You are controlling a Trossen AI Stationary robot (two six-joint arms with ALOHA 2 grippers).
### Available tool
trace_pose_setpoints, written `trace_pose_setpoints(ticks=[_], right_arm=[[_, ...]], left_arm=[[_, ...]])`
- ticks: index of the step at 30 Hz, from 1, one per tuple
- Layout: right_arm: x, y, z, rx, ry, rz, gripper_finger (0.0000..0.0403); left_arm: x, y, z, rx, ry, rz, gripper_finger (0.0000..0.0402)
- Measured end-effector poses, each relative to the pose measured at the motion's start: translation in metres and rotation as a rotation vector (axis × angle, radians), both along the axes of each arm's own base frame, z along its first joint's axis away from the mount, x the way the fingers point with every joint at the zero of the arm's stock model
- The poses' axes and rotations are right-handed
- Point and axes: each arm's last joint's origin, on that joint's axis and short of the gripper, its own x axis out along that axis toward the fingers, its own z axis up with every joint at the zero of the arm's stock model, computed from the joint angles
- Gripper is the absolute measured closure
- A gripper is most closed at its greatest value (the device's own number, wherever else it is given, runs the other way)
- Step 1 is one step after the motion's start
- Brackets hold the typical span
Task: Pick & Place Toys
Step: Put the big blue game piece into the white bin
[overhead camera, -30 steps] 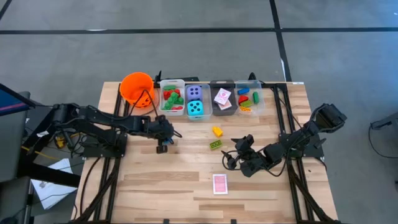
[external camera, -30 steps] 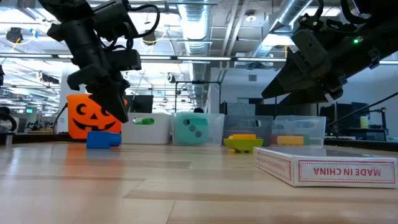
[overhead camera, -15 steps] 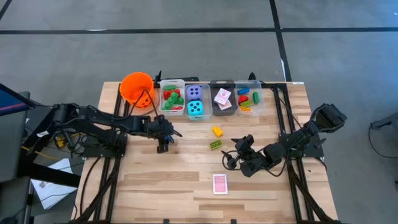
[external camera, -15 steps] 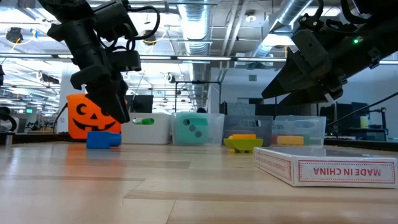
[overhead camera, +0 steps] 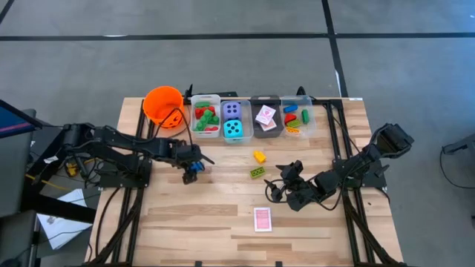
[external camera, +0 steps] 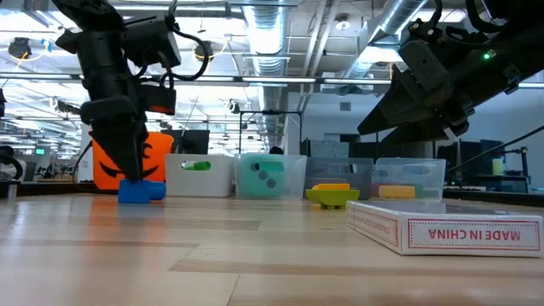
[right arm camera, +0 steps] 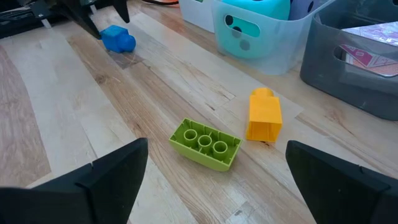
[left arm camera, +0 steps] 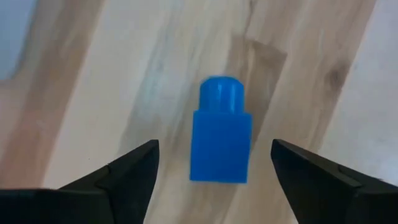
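A blue brick [left arm camera: 221,149] lies on its side on the wooden table, left of centre [overhead camera: 191,169]. My left gripper [left arm camera: 214,146] hangs open just above it, pointing down, one finger on either side and apart from it [external camera: 127,166]. My right gripper [overhead camera: 276,189] waits open, low over the table right of centre. Ahead of it lie a green brick [right arm camera: 205,144] and a yellow brick [right arm camera: 263,115]. A pink-backed card pack [overhead camera: 263,219] lies flat near the front edge.
Along the far edge stand an orange pumpkin bucket [overhead camera: 163,105] and several clear bins: one with red and green bricks [overhead camera: 205,117], one with the purple and teal dice [overhead camera: 232,120], one with cards [overhead camera: 266,116], and one with mixed bricks [overhead camera: 295,115].
My left gripper has opened, swung from a slant to nearly upright, and shifted a little toward the table's left, coming down over the blue brick. The brick has stayed where it was on the table.
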Motion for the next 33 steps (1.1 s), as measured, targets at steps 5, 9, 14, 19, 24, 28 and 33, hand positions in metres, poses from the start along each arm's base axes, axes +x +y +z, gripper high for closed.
trace_pose_setpoints(ticks=[5,9,14,19,24,28,33], right_arm=[[0.0,0.0,0.0,0.0,0.0,0.0,0.0029],[0.0,0.0,0.0,0.0,0.0,0.0,0.0029],[0.0,0.0,0.0,0.0,0.0,0.0,0.0029],[0.0,0.0,0.0,0.0,0.0,0.0,0.0029],[0.0,0.0,0.0,0.0,0.0,0.0,0.0029],[0.0,0.0,0.0,0.0,0.0,0.0,0.0029],[0.0,0.0,0.0,0.0,0.0,0.0,0.0029]], left_arm=[[-0.003,-0.002,-0.006,-0.063,0.001,0.011,0.0105],[-0.012,-0.002,-0.021,-0.07,0.007,0.006,0.0105],[-0.022,-0.002,-0.035,-0.047,0.005,0.009,0.0105],[-0.021,-0.002,-0.036,-0.035,-0.012,0.016,0.0105],[-0.014,-0.001,-0.034,-0.016,-0.095,0.022,0.0105],[-0.011,0.0,-0.033,0.02,-0.127,0.033,0.0105],[-0.011,0.0,-0.033,0.024,-0.126,0.035,0.0105]])
